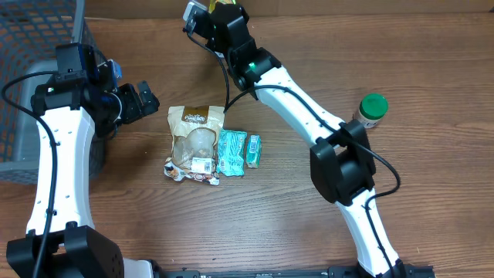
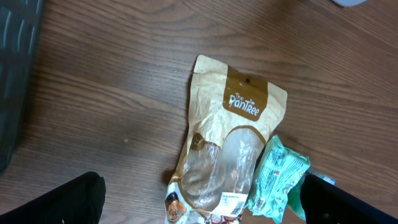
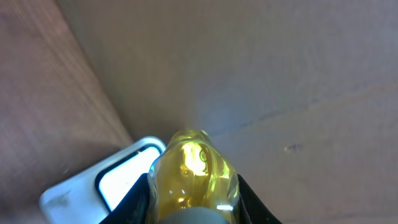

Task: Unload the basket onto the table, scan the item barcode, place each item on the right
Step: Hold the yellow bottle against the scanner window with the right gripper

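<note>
A: At the far edge of the table, what does the right gripper hold?

B: Its jaws are drawn in narrow on a yellow, see-through item, gripped from both sides. A white device with a bright, dark-rimmed window sits just beside it. I cannot tell whether the two touch.

A: And the left gripper?

B: Its jaws are spread wide with nothing between them. It hangs above the table, just left of a brown pouch.

A: What's in the pouch?

B: Pale pieces show through its clear window. A teal packet touches its right edge, with a smaller teal packet beside that.

A: Other containers?

B: A jar with a green lid stands well apart to the right, its contents unclear. A plastic basket sits on the left.
</note>
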